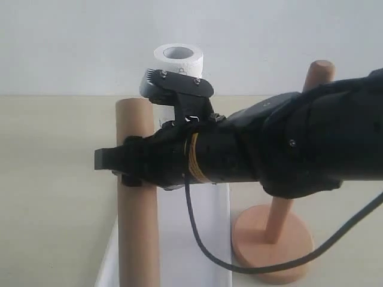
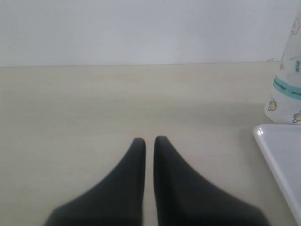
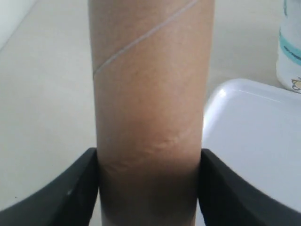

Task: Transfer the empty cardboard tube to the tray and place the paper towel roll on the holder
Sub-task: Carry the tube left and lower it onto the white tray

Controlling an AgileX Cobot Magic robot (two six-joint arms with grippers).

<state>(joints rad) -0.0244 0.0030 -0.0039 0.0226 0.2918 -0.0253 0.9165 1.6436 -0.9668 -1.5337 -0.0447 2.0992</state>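
The empty cardboard tube point(image 1: 137, 239) point(image 3: 150, 94) is held upright in the air over the left edge of the white tray point(image 1: 206, 239) point(image 3: 254, 136). Its lower end is out of view. My right gripper point(image 1: 127, 162) point(image 3: 149, 157) reaches across from the right and is shut on the tube's middle, one finger on each side. Behind the arm stands the paper towel roll point(image 1: 178, 60) point(image 2: 287, 89) point(image 3: 289, 52), upright on the table by the tray's far end. The wooden holder point(image 1: 272, 242) stands bare at the right, its dowel top showing above the arm. My left gripper point(image 2: 149, 140) is shut on nothing above bare table.
The right arm's black body and its cable cross the middle of the exterior view, hiding most of the holder's dowel and the roll's lower part. The tray's corner point(image 2: 282, 150) lies to one side of the left gripper. A pale wall backs the table.
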